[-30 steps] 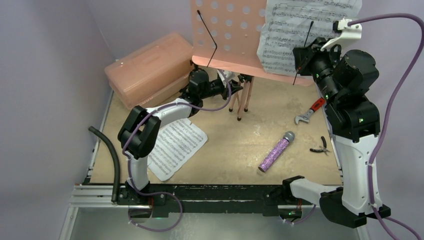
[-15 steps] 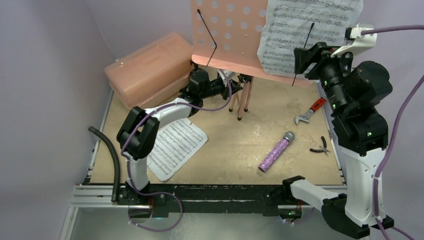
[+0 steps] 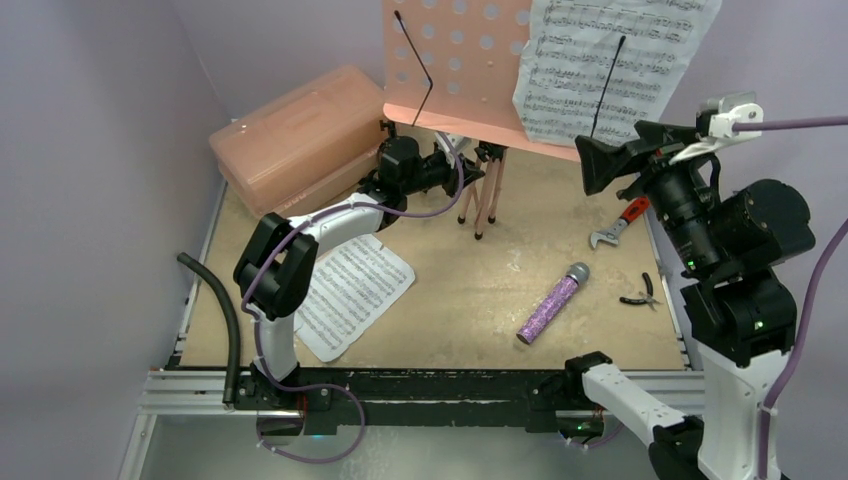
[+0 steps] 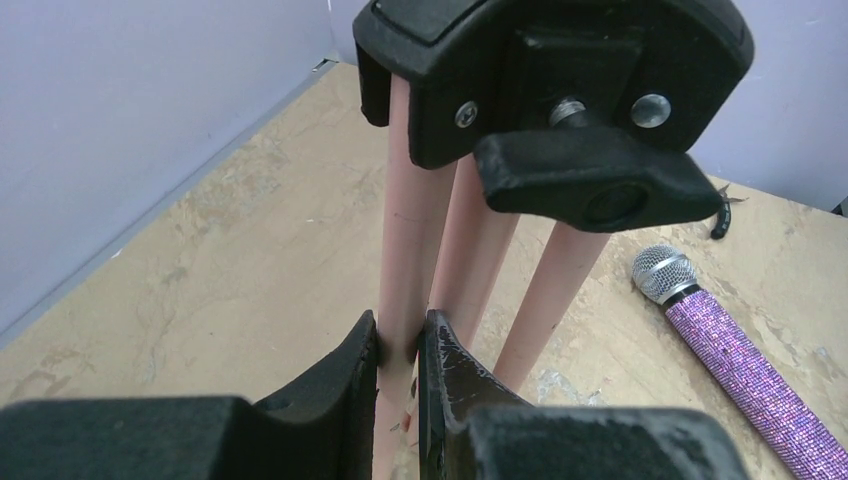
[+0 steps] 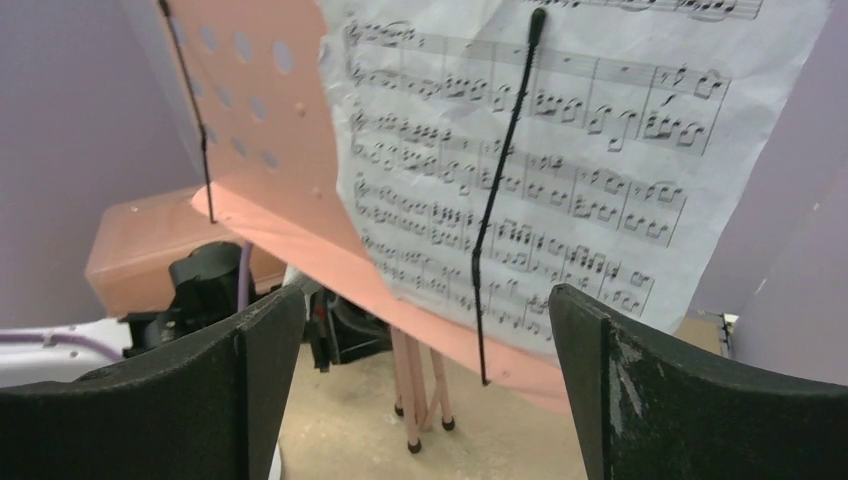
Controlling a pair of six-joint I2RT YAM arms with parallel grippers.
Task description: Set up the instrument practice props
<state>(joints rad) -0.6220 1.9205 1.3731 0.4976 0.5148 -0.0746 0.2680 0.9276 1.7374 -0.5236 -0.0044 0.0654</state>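
Our right claw has released the page and drawn back, jaws wide; our left claw still clamps a stand leg.

The microphone is sparkling with purple glitter below a silvery mesh head. The music stand is looking smooth, matt pink; its sheet is showing creased white paper. At ten o'clock, the case is showing glossy pink plastic.

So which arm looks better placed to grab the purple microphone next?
Probably right. The right gripper is open and empty, and the microphone lies on that arm's side. The left gripper is clamped on a music stand leg.
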